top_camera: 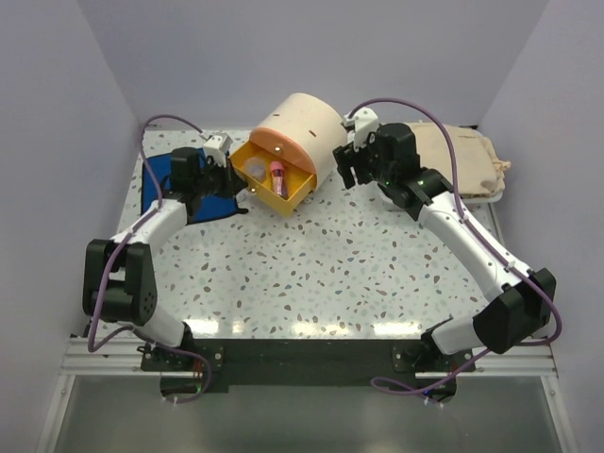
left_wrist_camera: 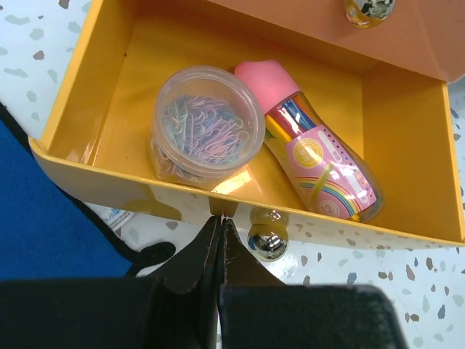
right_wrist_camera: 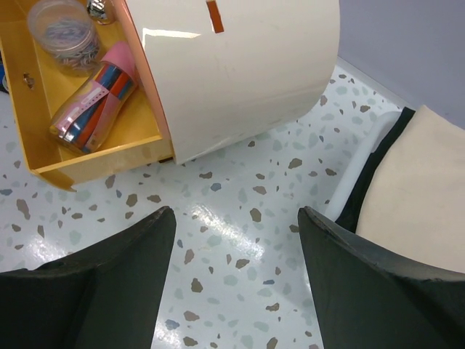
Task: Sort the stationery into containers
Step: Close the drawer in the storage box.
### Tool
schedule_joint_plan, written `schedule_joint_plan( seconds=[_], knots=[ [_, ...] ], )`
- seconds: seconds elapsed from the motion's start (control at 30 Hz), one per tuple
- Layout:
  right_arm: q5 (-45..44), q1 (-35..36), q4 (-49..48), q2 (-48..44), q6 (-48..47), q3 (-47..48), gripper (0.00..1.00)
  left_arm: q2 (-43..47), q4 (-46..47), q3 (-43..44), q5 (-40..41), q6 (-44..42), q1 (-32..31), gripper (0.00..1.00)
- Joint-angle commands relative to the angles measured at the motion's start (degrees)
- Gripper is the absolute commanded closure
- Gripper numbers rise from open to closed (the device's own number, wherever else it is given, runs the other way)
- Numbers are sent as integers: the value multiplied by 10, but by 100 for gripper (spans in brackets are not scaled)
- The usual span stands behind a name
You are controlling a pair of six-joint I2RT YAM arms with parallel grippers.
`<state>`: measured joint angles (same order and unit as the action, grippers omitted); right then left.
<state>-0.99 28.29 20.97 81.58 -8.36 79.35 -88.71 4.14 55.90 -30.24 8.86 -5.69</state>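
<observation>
Speckled tabletop (top_camera: 330, 274) carrying beige cabinet (top_camera: 302, 127), with yellow drawer (left_wrist_camera: 94, 178) pulled out toward left arm for loading. Inside drawer: jar of paper clips (left_wrist_camera: 207, 123) and pink tube (left_wrist_camera: 320, 156), side by side, touching. Clenched left gripper (left_wrist_camera: 219, 227), nothing visibly held, tips at drawer front just beside knob (left_wrist_camera: 267, 243), likely set to push drawer home. Released right gripper (right_wrist_camera: 234, 214) hovering beside cabinet, probably to steady it

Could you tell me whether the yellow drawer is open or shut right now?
Open: the yellow drawer stands out of the cabinet, showing a paper-clip jar and pink tube inside.
</observation>
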Motion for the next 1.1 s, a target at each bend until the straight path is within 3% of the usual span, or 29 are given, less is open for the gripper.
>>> schedule_joint_plan(
  seconds=[0.0, 0.3, 0.6, 0.77, 1.07],
  knots=[
    [-10, -11, -30, -13, 10, -4, 28, -33, 58, 60, -6, 1, -11, 100],
    [-6, -17, -38, 2, 5, -2, 27, -101, 63, 129, -19, 5, -41, 100],
    [-41, -44, -79, 35, 0, -4, 27, -66, 30, 112, 8, 3, -48, 100],
    [-9, -99, -110, 144, 57, 102, 30, -38, 18, 90, 11, -10, -48, 100],
    [1, -99, -157, 324, 72, 296, 33, -15, 11, 64, 0, -27, -50, 100]
  ],
)
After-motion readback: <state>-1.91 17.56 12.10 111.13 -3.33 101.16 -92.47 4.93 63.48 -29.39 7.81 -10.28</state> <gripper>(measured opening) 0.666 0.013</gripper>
